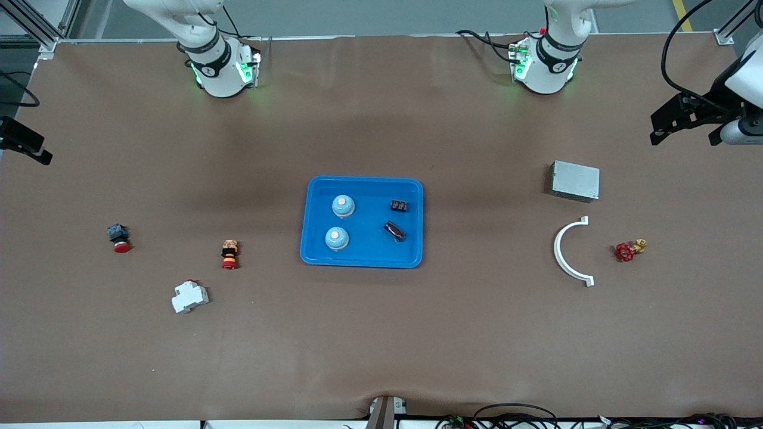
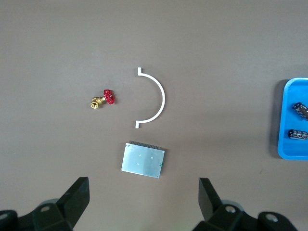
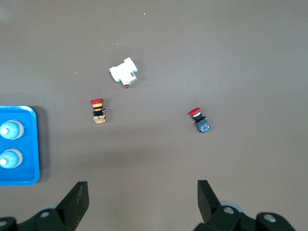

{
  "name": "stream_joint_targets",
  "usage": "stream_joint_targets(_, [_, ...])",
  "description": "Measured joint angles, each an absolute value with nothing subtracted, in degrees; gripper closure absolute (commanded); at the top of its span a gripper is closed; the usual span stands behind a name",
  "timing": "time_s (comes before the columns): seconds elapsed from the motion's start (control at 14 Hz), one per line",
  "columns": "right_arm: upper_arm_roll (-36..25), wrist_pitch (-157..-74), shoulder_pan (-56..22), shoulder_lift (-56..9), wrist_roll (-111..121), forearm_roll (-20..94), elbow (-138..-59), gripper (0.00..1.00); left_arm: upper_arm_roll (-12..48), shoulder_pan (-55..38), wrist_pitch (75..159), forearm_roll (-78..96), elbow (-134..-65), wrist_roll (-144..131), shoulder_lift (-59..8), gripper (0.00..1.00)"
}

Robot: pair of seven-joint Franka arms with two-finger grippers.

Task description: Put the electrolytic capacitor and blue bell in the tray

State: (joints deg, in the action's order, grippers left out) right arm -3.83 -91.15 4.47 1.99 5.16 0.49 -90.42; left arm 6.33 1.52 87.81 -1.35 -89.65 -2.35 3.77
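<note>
The blue tray [image 1: 365, 260] lies mid-table. Inside it lie a dark maroon electrolytic capacitor [image 1: 394, 230] and two blue bells [image 1: 343, 206] [image 1: 337, 238], one nearer the front camera than the other. The left wrist view shows the capacitor [image 2: 301, 109] at the tray's edge [image 2: 284, 120]. The bells [image 3: 9, 130] also appear in the right wrist view. My left gripper [image 2: 143, 192] hangs open and empty over bare table beside the grey box. High over the right arm's end of the table, my right gripper [image 3: 142, 195] is open and empty too.
A second electrolytic capacitor [image 1: 399, 205] shares the tray. Toward the left arm's end lie a grey metal box [image 1: 575, 180], a white curved piece [image 1: 588, 280] and a red valve [image 1: 626, 251]. Two red push buttons [image 1: 119, 238] [image 1: 229, 254] and a white breaker [image 1: 189, 296] lie toward the right arm's end.
</note>
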Motion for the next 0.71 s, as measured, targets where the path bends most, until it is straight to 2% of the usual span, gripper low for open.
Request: stream_joint_targets(0.71, [-3.48, -91.30, 4.47, 2.55, 3.97, 0.49, -90.98, 0.00, 5.77, 2.28, 85.83, 2.33, -88.20, -2.61, 3.77, 0.00])
